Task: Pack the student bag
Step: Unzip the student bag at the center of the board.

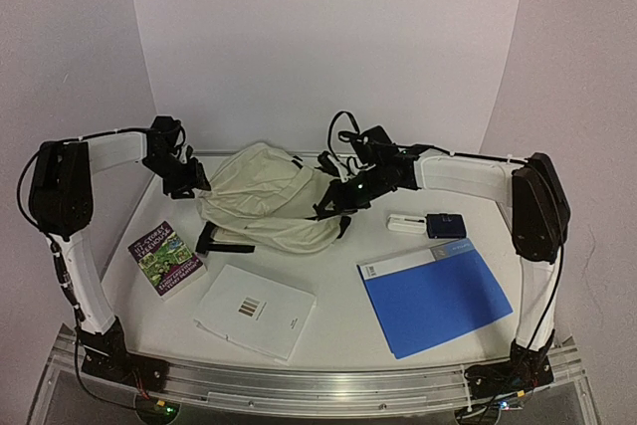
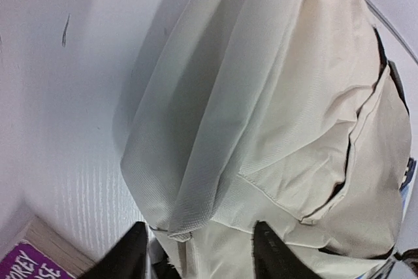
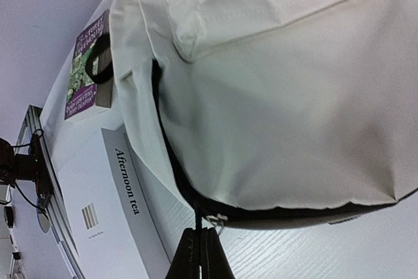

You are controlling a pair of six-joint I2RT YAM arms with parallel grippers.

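Student bag (image 1: 264, 201) is lying at the back of the bench (image 1: 338, 246), its long axis running left to right. Its strap-tangled end is pointing left, the other end partly hiding behind the right claw (image 3: 199, 246). That claw is pressing closed at the black zipper line (image 3: 171, 161); anything pinched there is too small to tell. The left claw (image 2: 199, 236) is standing parted astride a fabric fold (image 2: 176, 230) at the bag's left end.

The white book (image 3: 111, 223) has "Afternoon tea" on its spine.
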